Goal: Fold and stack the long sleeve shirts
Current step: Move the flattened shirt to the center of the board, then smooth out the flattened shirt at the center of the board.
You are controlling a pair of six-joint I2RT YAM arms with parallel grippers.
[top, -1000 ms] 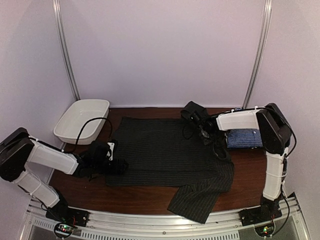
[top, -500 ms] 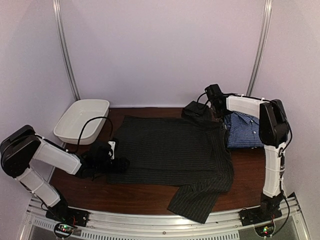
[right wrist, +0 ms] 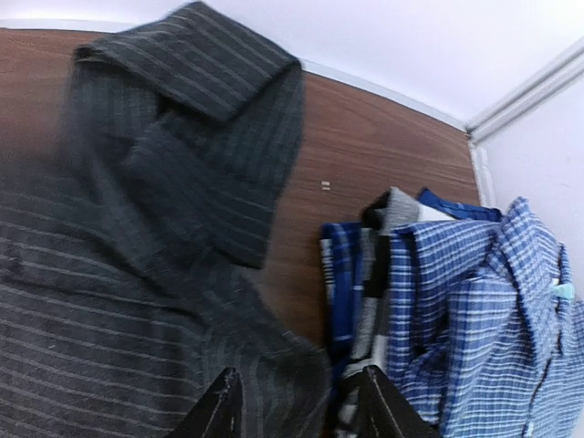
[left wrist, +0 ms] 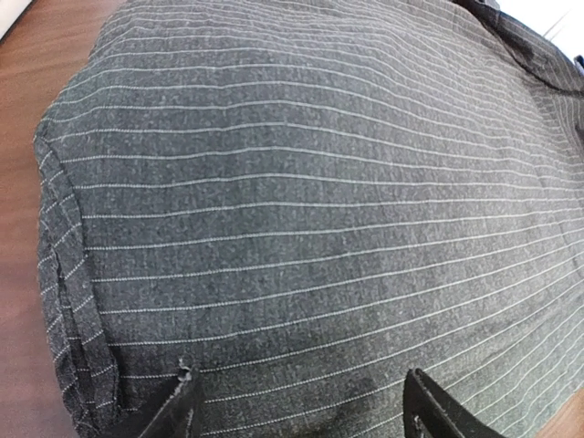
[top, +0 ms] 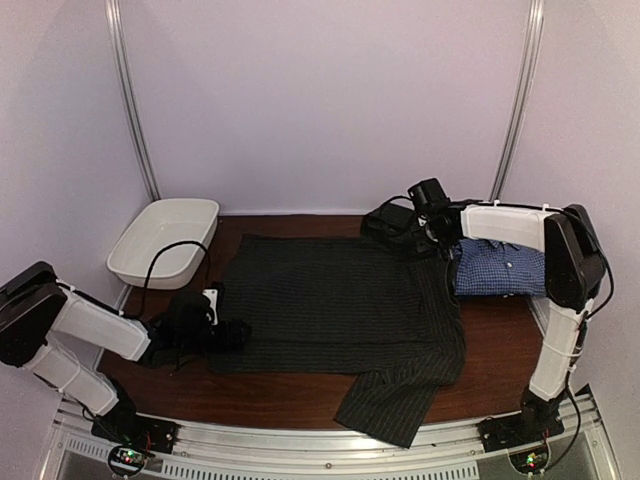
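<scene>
The black pinstriped long sleeve shirt (top: 340, 300) lies spread flat on the table, one sleeve (top: 392, 398) trailing toward the front edge. The blue-and-white checked shirt (top: 497, 268) lies folded at the right. My left gripper (top: 226, 334) rests at the black shirt's left edge. Its jaws stand wide apart over the striped cloth (left wrist: 310, 210), gripping nothing; the gripper (left wrist: 301, 412) is open. My right gripper (top: 397, 224) hovers at the black shirt's far sleeve. This gripper (right wrist: 297, 411) is open above the shirt's edge, with the checked shirt (right wrist: 474, 301) just to its right.
A white oval tub (top: 163, 241) stands at the back left corner. Brown tabletop (top: 290, 388) shows in front of the black shirt. Walls close in at the back and on both sides, and a metal rail (top: 330, 440) runs along the near edge.
My right gripper has let go and opened, moving from the black shirt's right side to the far sleeve. My left gripper has barely moved.
</scene>
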